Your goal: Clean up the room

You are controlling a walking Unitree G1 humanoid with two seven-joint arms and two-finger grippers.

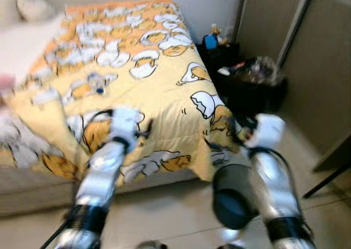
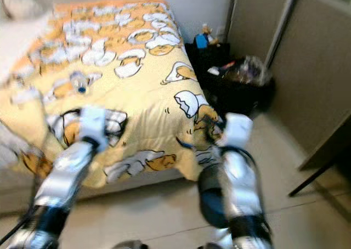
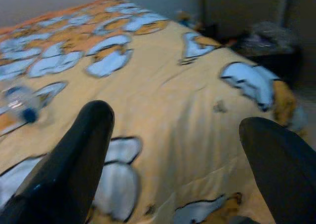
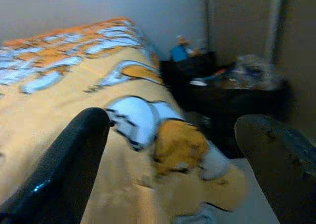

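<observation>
A bed with a yellow cartoon blanket (image 1: 164,79) lies in front of me. On the blanket, toward its left side, rests a clear plastic bottle (image 1: 97,83) with a blue cap, also in the left wrist view as the bottle (image 3: 19,103). My left gripper (image 3: 175,123) is open over the blanket near the foot of the bed, with the bottle farther up the bed. My right gripper (image 4: 173,123) is open at the bed's right foot corner, holding nothing. Both silver arms (image 1: 101,172) reach forward. The views are blurred.
A black bin (image 1: 255,87) full of clutter stands on the floor right of the bed. Behind it is a dark nightstand (image 1: 216,54) with a blue toy (image 1: 210,40). Closet panels (image 1: 323,68) line the right side. A pillow (image 1: 33,5) lies at the bed's head. Pale floor (image 1: 175,205) runs along the foot.
</observation>
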